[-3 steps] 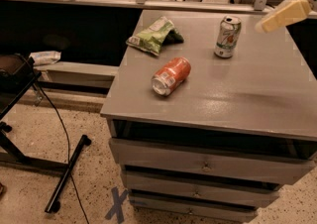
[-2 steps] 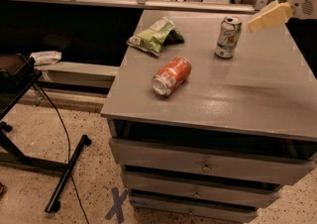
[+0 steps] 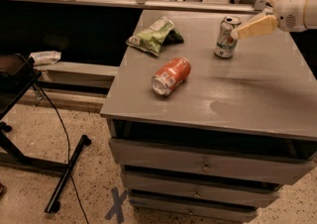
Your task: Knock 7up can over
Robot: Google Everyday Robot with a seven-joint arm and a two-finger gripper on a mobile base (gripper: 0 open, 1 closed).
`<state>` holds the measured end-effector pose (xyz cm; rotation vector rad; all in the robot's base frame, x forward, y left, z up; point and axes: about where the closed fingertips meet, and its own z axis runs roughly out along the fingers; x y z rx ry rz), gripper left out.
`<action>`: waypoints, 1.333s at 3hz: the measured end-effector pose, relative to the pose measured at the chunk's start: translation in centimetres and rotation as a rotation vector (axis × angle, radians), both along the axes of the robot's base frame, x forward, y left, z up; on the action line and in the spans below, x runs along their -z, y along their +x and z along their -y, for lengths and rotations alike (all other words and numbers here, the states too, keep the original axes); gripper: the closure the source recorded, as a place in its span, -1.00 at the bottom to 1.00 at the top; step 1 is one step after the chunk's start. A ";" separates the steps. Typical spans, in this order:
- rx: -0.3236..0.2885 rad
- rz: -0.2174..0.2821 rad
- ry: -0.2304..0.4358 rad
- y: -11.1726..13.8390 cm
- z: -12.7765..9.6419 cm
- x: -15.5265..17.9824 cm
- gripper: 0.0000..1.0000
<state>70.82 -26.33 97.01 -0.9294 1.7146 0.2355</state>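
My end effector [image 3: 247, 28]: cream-coloured, reaching in from the right edge of the worktop [image 3: 257, 94] and held above its far right part, pointing left and slightly down.
End effector state: I cannot tell whether it is apart or together; from this angle it reads as one tapered shape, and it is clamped on nothing.
My wrist [image 3: 297, 10]: white housing at the right border of the view, above the far right corner.
7up can [image 3: 226, 39]: standing upright on the worktop, near the far edge and right of the middle, silver top up, green markings facing the camera.
End effector to 7up can: my tip meets the can's upper right side just under the rim; I cannot tell whether it touches or sits just beside it.
Orange-red soda can [image 3: 171, 76]: lying on its side near the middle of the left half, silver end toward the near-left corner, well apart from the 7up can.
Snack bag [image 3: 154, 34]: green and white, crumpled, lying near the far left corner.
Drawers [image 3: 203, 163]: stacked under the near edge, the same grey as the worktop.
Floor: speckled, with a blue tape cross [image 3: 117, 205] below the near-left corner.
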 end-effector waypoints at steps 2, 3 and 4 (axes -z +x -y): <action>0.026 -0.002 0.089 3.4 -0.9 3.6 -1.00; 0.031 -0.003 0.185 4.6 -1.4 5.4 -1.00; 0.023 -0.005 0.268 4.8 -1.7 6.8 -0.95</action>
